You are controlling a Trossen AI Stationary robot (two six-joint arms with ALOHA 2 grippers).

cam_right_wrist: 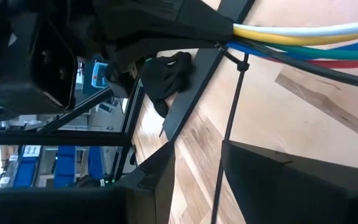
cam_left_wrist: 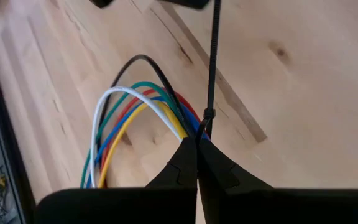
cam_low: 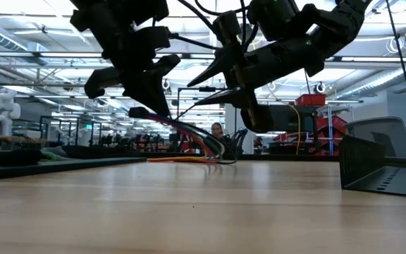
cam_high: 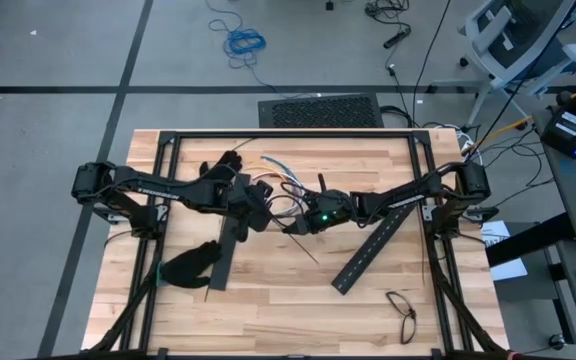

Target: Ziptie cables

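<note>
The cables (cam_left_wrist: pixel 129 106), white, green, red, blue, yellow and black, arch in a loop from the tips of my left gripper (cam_left_wrist: pixel 197 152), which is shut. Their free ends (cam_low: pixel 210 159) lie on the table. A thin dark ziptie (cam_left_wrist: pixel 209 115) is looped round the bundle right in front of the left fingertips. Its long tail (cam_right_wrist: pixel 229 130) runs on between the fingers of my right gripper (cam_right_wrist: pixel 194 186), which stands open just right of the bundle (cam_high: pixel 278 195) at mid table. My left gripper pinches the ziptie's loop between its two fingers, right at the cable bundle. The fingers slant down from the table's left and lie across the wires. The held part hangs above the table and the wires droop from it to the wood. My right gripper has the ziptie's tail running close along one finger (cam_right_wrist: pixel 272 180); whether it touches I cannot tell.
Two long black bars, one of them slotted, lie on the wood, with black gloves (cam_high: pixel 190 265) (cam_high: pixel 223 165) near the left arm and a pair of glasses (cam_high: pixel 401 312) at the near right. A black frame (cam_high: pixel 268 135) borders the table.
</note>
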